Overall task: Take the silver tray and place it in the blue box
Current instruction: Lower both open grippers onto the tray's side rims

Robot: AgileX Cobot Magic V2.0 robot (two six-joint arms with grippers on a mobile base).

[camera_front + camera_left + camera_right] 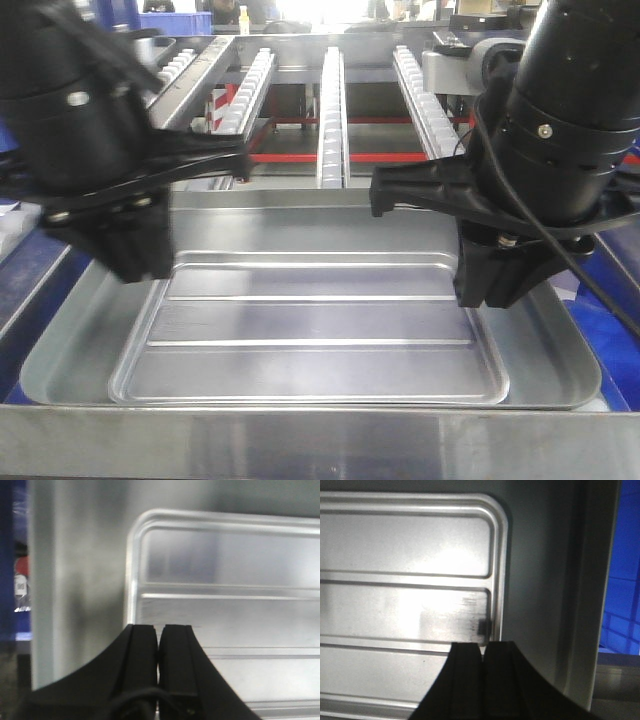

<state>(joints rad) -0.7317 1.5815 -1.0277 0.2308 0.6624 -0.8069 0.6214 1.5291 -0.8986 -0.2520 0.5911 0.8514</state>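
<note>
The silver tray (310,360) lies flat with two long ridges on its bottom, inside a wider dull grey metal pan (60,370). My left gripper (140,270) points down at the tray's far left rim, jaws pressed together above it. My right gripper (490,295) does the same at the far right rim. In the left wrist view the gripper (158,626) is above the tray (225,570) at its left edge. In the right wrist view the gripper (483,644) is above the tray (405,545) at its right edge. The blue box (612,335) shows only at the sides (622,580).
The grey pan surrounds the tray in both wrist views (85,580) (540,580). A metal bar (320,445) crosses the front. Roller conveyor rails (332,110) run away behind the tray. Both black arms hang close over the tray's far corners.
</note>
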